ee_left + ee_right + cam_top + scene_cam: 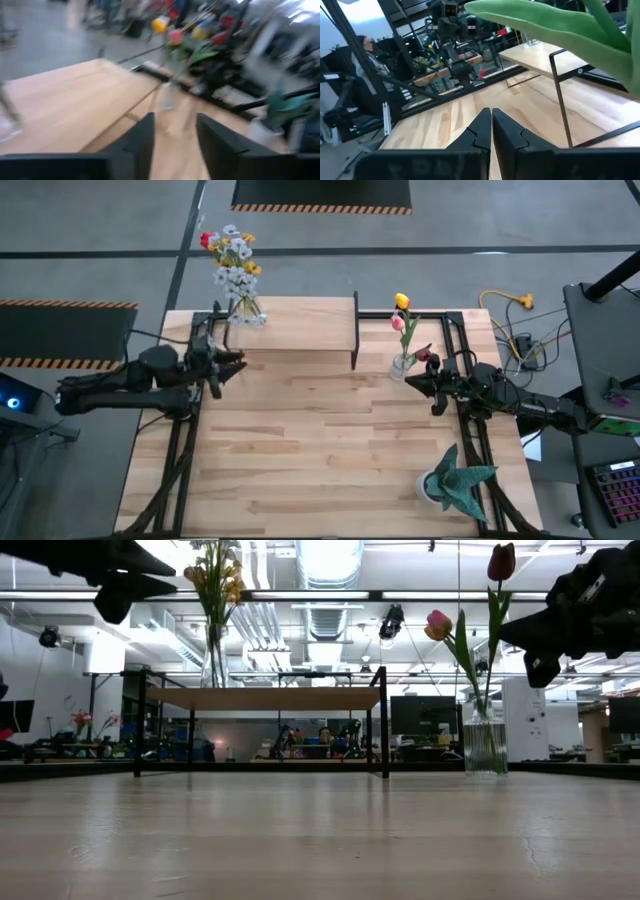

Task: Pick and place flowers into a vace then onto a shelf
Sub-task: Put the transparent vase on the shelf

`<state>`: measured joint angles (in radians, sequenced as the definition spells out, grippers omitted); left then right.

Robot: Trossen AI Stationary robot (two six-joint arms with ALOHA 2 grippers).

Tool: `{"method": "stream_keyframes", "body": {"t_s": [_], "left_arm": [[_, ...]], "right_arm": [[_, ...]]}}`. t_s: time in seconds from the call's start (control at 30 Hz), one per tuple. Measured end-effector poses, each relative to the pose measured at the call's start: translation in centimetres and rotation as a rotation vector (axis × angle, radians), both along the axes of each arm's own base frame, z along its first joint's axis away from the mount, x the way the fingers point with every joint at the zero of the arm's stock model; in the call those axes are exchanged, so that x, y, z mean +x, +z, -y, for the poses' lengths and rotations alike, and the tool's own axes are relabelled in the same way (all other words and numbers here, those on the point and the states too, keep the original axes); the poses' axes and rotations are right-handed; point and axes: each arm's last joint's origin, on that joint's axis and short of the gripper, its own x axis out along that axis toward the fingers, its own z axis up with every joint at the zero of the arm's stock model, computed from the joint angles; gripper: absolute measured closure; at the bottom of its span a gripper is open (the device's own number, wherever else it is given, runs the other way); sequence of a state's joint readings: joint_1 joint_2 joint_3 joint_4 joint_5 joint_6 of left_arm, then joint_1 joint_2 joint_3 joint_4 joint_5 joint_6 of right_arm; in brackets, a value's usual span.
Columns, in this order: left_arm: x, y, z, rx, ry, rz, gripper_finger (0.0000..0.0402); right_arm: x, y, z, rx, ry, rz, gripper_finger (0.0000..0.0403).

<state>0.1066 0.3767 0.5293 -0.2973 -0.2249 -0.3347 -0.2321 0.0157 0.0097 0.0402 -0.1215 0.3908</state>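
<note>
The shelf point(300, 320) stands at the table's far edge. On its left end stands a glass vase point(245, 310) holding white, yellow and red flowers point(232, 260). A second glass vase point(402, 366) rests on the tabletop by the shelf's right end, holding a yellow tulip point(402, 301), a pink one point(438, 624) and a maroon one point(501, 560). My left gripper point(238, 366) hovers open in front of the shelf's left part, clear of the table. My right gripper point(412, 383) is shut, raised just to the right of the tulip vase, with a green leaf point(555, 25) close over it.
A white pot with a green spiky plant point(455, 483) sits near the table's near right corner. The shelf's black legs point(384, 720) stand between the two arms. The tabletop's wide middle and near part point(320, 450) is bare wood. People sit in the room behind point(362, 50).
</note>
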Motion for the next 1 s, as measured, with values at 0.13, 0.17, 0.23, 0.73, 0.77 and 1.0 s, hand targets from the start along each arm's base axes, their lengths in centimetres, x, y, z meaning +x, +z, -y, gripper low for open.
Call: {"method": "stream_keyframes", "body": {"t_s": [0.13,0.17,0.23,0.73,0.77,1.0], "left_arm": [[0.0,-2.3,0.5,0.017,-0.089,0.128,0.0355],[0.0,-3.0,0.6,0.029,-0.108,0.148,0.0374],[0.0,-4.7,0.7,0.041,-0.155,0.163,0.0393],[-0.5,-10.3,1.0,0.024,-0.237,0.279,0.0401],[-0.5,-10.1,1.0,0.024,-0.237,0.279,0.0401],[-0.4,-9.9,1.0,0.065,-0.237,0.255,0.0401]], "right_arm": [[0.0,0.0,0.1,-0.026,-0.024,-0.003,0.0394],[0.0,0.0,0.1,-0.042,-0.023,-0.004,0.0394],[0.0,0.0,0.1,-0.055,-0.023,-0.005,0.0394],[-0.1,0.0,0.5,0.008,-0.171,0.006,0.0283],[-0.1,0.1,0.5,0.007,-0.169,0.009,0.0265],[0.0,0.2,0.3,0.002,-0.096,0.017,0.0156]]}}
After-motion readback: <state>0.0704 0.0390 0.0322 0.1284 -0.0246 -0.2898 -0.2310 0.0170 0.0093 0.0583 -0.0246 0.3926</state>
